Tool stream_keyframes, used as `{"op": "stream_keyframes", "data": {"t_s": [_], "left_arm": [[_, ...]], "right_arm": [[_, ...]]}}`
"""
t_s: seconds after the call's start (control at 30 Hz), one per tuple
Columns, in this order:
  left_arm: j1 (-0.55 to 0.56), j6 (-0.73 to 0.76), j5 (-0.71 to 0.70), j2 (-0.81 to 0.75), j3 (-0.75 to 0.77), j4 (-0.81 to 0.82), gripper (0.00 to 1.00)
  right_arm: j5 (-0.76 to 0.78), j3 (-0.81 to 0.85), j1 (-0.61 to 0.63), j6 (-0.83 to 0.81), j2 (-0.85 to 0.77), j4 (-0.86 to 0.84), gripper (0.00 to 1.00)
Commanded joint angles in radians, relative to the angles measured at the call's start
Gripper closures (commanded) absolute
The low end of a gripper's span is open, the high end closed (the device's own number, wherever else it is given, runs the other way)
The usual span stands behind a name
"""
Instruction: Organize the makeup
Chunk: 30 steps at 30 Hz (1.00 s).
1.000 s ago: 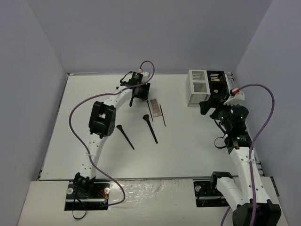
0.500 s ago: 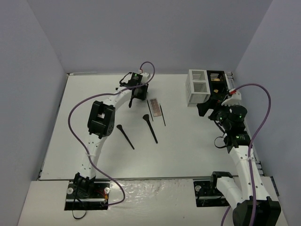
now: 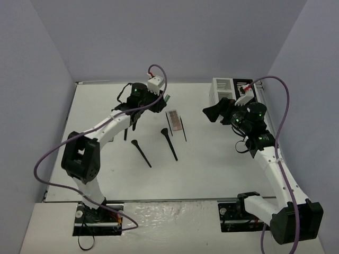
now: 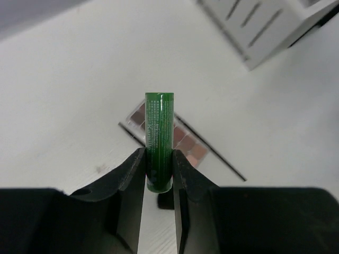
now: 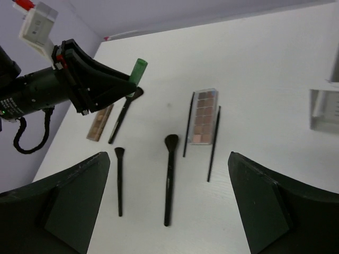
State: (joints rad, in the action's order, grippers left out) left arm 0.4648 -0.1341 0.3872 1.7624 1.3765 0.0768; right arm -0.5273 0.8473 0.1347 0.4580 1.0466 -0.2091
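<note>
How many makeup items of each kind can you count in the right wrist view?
black brushes: 3
thin black sticks: 2
palettes: 2
green tube: 1
total: 8

The top camera looks down from high at the near edge, taking in the whole table (image 3: 212,174). The left wrist camera hangs close above the palette (image 4: 192,149); the right wrist camera faces it from farther off. All three views share it.
</note>
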Motion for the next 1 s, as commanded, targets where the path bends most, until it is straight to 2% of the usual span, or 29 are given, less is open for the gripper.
{"op": "stream_keyframes", "data": {"t_s": [0.0,0.2,0.43,0.97], "left_arm": [[0.110,0.008,0.100,-0.166,-0.055,0.205,1.00],[0.229,0.016,0.057,-0.298,-0.119,0.233,1.00],[0.295,0.030,0.016,-0.348,-0.121,0.230,1.00],[0.314,0.028,-0.034,-0.317,-0.085,0.215,1.00]], "right_arm": [[-0.029,0.099,0.086,0.112,0.073,-0.147,0.11],[0.013,0.157,0.174,0.150,0.138,-0.193,0.14],[0.029,0.144,0.226,0.171,0.133,-0.245,0.18],[0.099,0.102,0.234,0.142,0.063,-0.181,0.58]]}}
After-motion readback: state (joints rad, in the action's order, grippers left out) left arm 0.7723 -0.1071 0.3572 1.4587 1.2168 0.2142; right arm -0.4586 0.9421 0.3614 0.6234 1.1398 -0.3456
